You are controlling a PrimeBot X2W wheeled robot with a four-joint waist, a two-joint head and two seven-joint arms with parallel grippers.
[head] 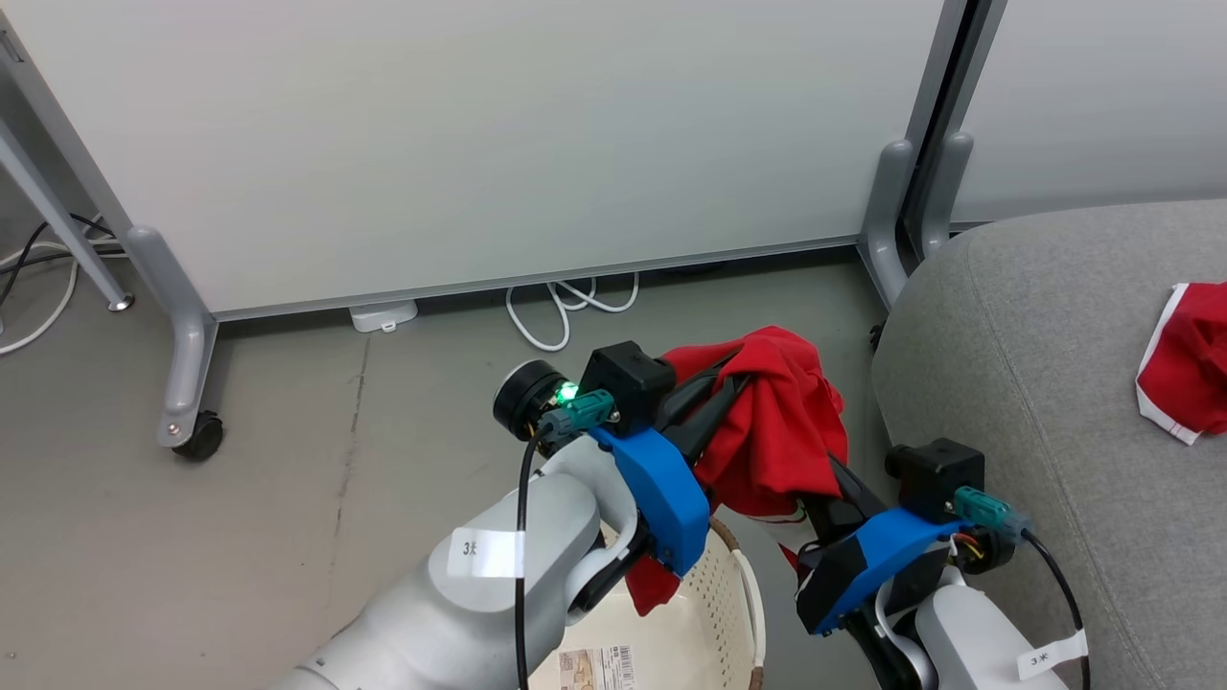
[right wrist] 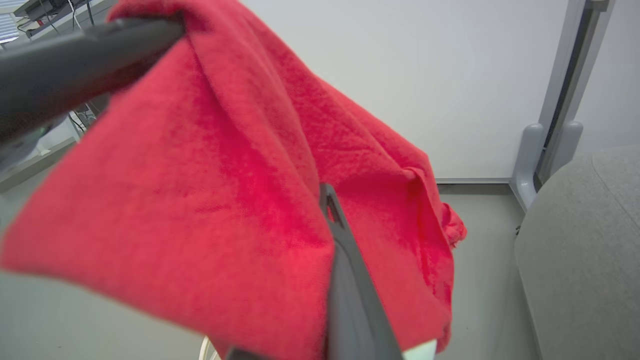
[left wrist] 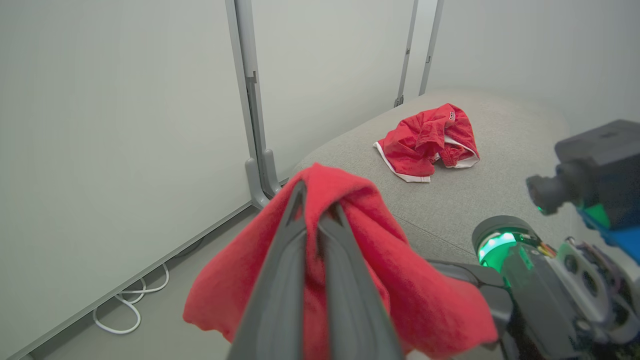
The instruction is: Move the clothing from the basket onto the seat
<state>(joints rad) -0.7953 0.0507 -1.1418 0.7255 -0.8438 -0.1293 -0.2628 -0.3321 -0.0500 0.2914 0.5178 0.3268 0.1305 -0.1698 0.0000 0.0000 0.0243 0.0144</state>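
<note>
head view: both pale forearms reach up and forward over the basket. the left end effector and right end effector angle toward each other, tips buried in a red garment that hangs above the basket, beside the sofa seat. a second red garment lies on the seat.

left wrist view: the left fingers sit close together, pinching the held garment — cloth drapes over both tips.

right wrist view: one right finger shows and the other is under cloth — whether it grips cannot be told.
</note>
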